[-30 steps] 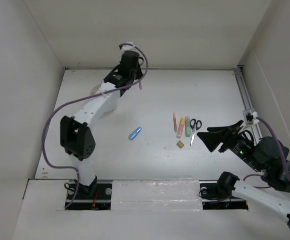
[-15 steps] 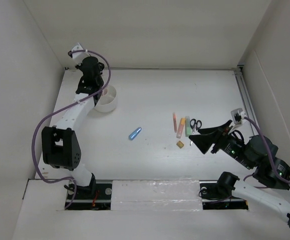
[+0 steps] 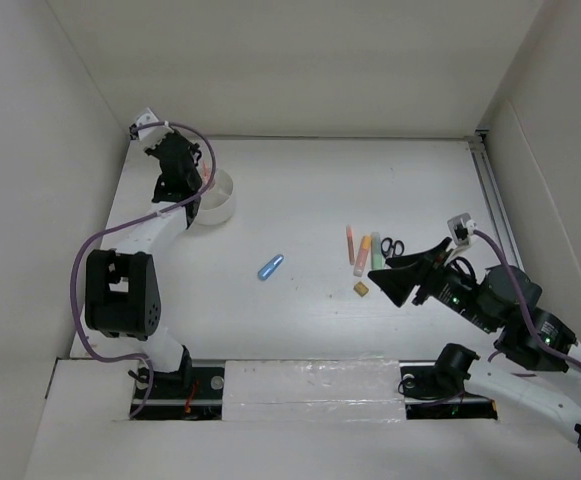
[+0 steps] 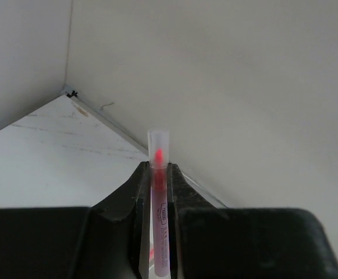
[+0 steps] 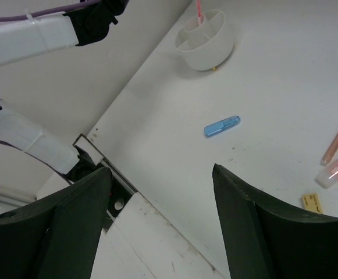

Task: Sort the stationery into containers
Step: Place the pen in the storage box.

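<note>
Pink pen (image 4: 159, 203) pinched upright in my left gripper (image 4: 158, 168) over the white cup (image 5: 206, 58) (tip looks inside a compartment), right gripper (image 5: 160, 174) spread wide, empty.

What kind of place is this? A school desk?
Probably not. It looks like a robot test booth. Plain white walls box in the table, a left arm and right arm are bolted at its edge, and stationery and a divided white cup are laid out.

A matt white surface, scuffed and speckled, is being shown by the table (image 3: 300, 200). The cup (image 5: 206, 53) is being seen as smooth white plastic, the capsule (image 5: 222, 125) as glossy blue plastic, the pen (image 4: 159, 174) as translucent plastic, the fingers (image 5: 70, 226) as matt black plastic.
</note>
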You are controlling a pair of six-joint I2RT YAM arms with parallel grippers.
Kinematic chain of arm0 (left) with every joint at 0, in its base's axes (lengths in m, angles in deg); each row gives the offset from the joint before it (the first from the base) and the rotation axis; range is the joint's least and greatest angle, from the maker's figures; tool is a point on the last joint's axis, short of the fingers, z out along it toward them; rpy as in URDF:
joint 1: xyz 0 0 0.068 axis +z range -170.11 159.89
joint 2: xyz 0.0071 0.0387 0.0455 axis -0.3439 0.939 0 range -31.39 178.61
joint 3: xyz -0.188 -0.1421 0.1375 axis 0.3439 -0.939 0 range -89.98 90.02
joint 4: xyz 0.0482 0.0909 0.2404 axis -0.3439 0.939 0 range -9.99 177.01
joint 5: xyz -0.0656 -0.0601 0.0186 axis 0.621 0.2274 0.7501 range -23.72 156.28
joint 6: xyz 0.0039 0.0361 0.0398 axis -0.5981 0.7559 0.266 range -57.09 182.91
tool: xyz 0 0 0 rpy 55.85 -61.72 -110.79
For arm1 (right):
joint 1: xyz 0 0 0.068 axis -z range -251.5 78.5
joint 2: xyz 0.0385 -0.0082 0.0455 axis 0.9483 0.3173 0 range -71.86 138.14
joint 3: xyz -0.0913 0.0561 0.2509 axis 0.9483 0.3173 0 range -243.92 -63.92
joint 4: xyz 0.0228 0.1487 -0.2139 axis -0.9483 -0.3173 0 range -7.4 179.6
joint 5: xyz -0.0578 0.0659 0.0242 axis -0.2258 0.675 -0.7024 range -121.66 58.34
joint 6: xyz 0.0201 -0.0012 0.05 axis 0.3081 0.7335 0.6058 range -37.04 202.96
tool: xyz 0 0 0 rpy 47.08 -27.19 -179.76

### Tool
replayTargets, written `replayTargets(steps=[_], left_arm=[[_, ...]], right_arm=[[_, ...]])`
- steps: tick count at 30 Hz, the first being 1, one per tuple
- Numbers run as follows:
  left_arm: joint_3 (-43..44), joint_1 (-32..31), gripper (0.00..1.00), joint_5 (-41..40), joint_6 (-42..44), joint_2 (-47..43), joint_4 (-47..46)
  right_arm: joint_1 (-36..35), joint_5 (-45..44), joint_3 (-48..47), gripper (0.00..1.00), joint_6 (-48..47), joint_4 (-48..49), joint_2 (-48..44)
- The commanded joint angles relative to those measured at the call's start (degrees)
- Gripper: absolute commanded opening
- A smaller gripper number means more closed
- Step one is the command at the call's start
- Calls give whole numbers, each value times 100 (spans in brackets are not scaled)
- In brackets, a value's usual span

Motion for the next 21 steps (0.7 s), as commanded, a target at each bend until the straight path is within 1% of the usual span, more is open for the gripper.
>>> replayTargets(steps=[1,11,21], left_arm=[[-339,-1,0,-74,-49,-209,-596],[-392,-53,0,-206,154,37,-544],[-392,-53,0,-276,154,273,-350]], right_arm=[[-49,125,8,76,-84,418,-11],[-49,125,61,76,-84,313,-301],[-49,240,114,74,-84,418,-301]])
